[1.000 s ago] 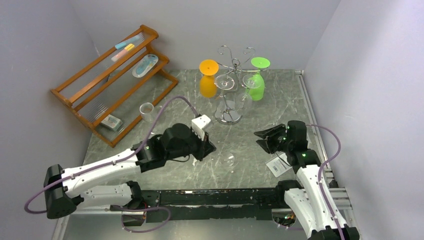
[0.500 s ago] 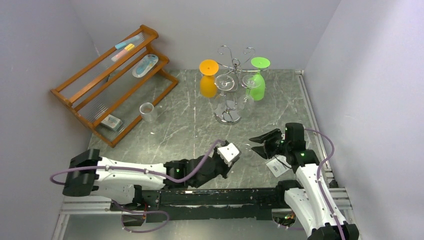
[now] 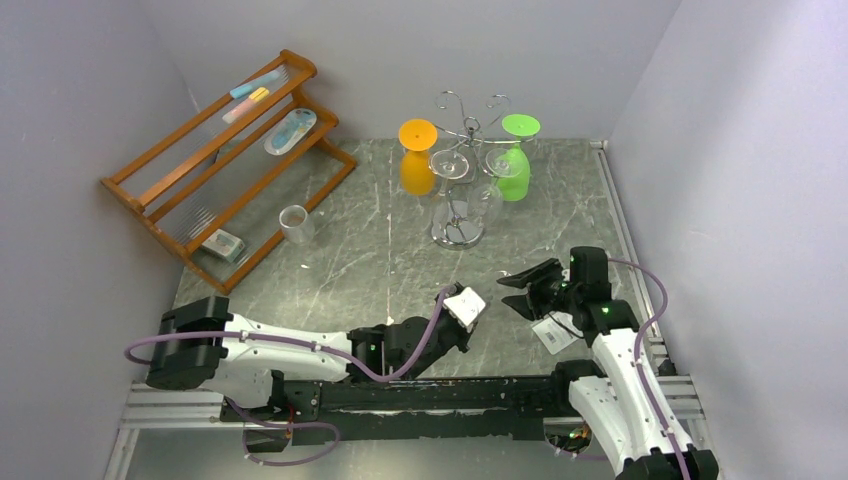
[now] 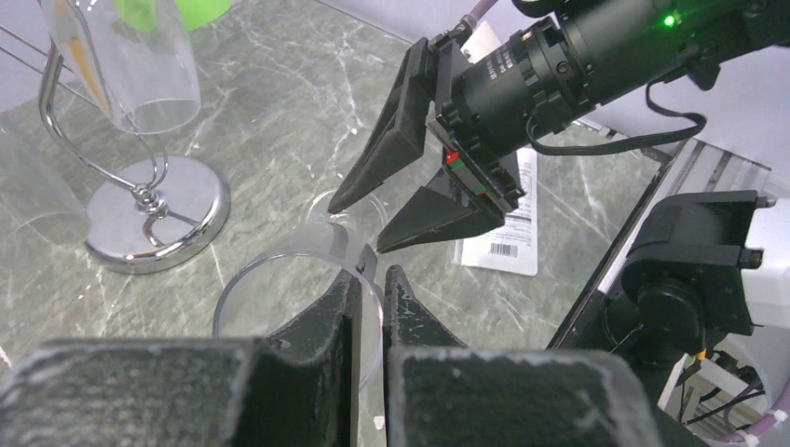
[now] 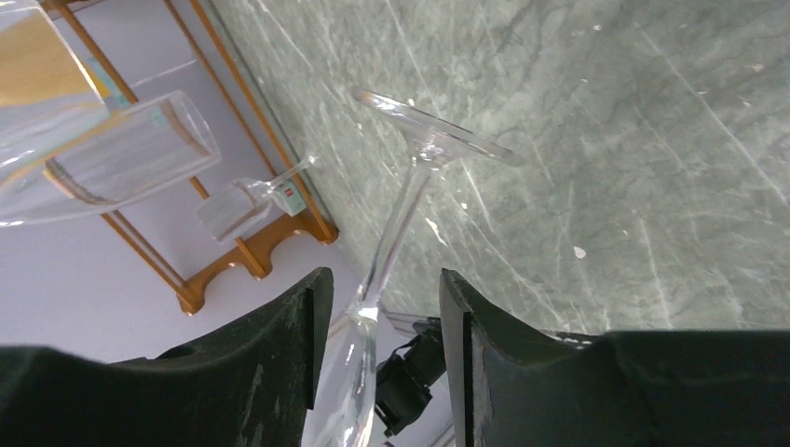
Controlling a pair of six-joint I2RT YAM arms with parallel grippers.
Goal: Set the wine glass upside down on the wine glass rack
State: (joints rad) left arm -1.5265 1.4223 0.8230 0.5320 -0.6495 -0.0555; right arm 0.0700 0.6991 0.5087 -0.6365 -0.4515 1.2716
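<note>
A clear wine glass (image 4: 279,270) is held off the table near the right front, its bowl wall pinched at the rim by my left gripper (image 4: 375,275), which is shut on it. Its thin stem (image 5: 396,219) runs between the fingers of my right gripper (image 5: 382,289), which stands open without touching it, and the round foot (image 5: 438,130) points away. In the top view, left gripper (image 3: 482,300) and right gripper (image 3: 512,291) almost meet. The wine glass rack (image 3: 458,175), silver wire on a chrome base (image 4: 154,209), stands at the back centre.
An orange glass (image 3: 417,160), a green glass (image 3: 515,165) and clear ones hang upside down on the rack. A wooden tiered shelf (image 3: 225,165) leans at the back left, with a small clear cup (image 3: 294,222) beside it. A barcode tag (image 3: 553,333) lies by the right arm.
My left arm has swung down and to the right, bringing its gripper up against the right gripper. The right gripper has hardly moved; its jaws stand slightly wider.
</note>
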